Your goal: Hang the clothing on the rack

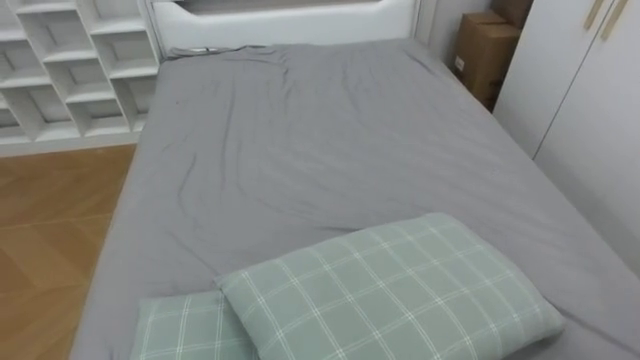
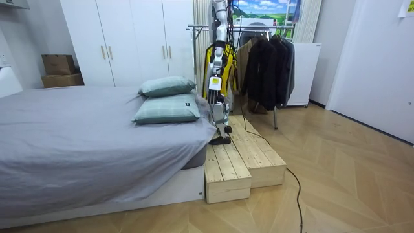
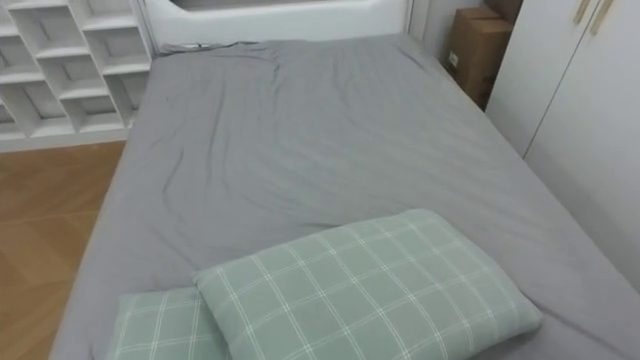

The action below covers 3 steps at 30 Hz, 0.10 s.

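Note:
I stand on a low wooden platform (image 2: pixel 239 162) at the bed's foot, facing the grey bed (image 1: pixel 300 150). Two green checked pillows (image 1: pixel 400 290) lie just below me. Behind me stands a clothes rack (image 2: pixel 259 27) with several dark garments (image 2: pixel 265 65) hanging from it. In the room view a yellow piece with dark trim (image 2: pixel 214 68) hangs along my body; I cannot tell whether it is held. My hands are too small there to make out.
A white cubby shelf (image 1: pixel 70 70) stands past the bed's far left corner. A cardboard box (image 1: pixel 485 55) and white wardrobe doors (image 1: pixel 590 90) are on the right. Wooden floor runs along the bed's left side.

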Available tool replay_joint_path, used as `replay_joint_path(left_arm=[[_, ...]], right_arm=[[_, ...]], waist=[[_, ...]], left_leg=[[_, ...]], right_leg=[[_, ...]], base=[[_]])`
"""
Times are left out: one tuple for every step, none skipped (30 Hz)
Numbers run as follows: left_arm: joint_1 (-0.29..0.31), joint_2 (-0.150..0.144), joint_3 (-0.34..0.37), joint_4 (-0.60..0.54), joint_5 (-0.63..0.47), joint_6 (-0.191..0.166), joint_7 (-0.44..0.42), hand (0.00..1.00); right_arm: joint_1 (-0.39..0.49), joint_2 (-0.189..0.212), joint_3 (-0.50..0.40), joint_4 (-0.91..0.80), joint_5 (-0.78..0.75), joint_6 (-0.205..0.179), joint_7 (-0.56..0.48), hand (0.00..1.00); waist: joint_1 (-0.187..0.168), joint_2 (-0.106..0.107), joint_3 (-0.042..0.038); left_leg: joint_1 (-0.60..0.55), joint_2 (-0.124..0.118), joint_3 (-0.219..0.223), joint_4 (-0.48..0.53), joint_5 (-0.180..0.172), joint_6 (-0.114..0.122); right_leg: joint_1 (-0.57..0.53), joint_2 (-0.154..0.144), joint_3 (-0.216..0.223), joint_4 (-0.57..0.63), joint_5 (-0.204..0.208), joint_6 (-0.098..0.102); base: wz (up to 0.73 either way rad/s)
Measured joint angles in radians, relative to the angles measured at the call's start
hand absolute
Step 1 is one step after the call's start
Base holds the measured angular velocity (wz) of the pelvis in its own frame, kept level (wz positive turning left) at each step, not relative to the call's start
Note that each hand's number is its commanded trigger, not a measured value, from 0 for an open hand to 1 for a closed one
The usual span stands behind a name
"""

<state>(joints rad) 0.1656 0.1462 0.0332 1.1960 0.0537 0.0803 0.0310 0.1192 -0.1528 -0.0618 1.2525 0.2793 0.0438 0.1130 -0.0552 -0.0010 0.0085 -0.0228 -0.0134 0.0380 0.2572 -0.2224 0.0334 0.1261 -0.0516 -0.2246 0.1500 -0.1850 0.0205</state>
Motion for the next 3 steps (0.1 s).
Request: replay_joint_path(left_arm=[[0.0, 0.0, -0.001, 0.0, 0.0, 0.001, 0.0, 0.0], [0.0, 0.0, -0.002, 0.0, 0.0, 0.001, 0.0, 0.0], [0.0, 0.0, -0.002, 0.0, 0.0, 0.001, 0.0, 0.0]], right_arm=[[0.0, 0.0, 0.0, 0.0, 0.002, 0.0, 0.0, 0.0], [0.0, 0.0, 0.0, 0.0, 0.005, 0.0, 0.0, 0.0], [0.0, 0.0, 0.0, 0.0, 0.007, 0.0, 0.0, 0.0]], waist=[[0.0, 0.0, 0.0], [0.0, 0.001, -0.0001], [0.0, 0.001, -0.0001]], left_leg=[[0.0, 0.0, 0.0, 0.0, 0.0, 0.0], [0.0, 0.0, 0.0, 0.0, 0.0, 0.0], [0.0, 0.0, 0.0, 0.0, 0.0, 0.0]], right_leg=[[0.0, 0.0, 0.0, 0.0, 0.0, 0.0], [0.0, 0.0, 0.0, 0.0, 0.0, 0.0], [0.0, 0.0, 0.0, 0.0, 0.0, 0.0]], base=[[0.0], [0.0], [0.0]])
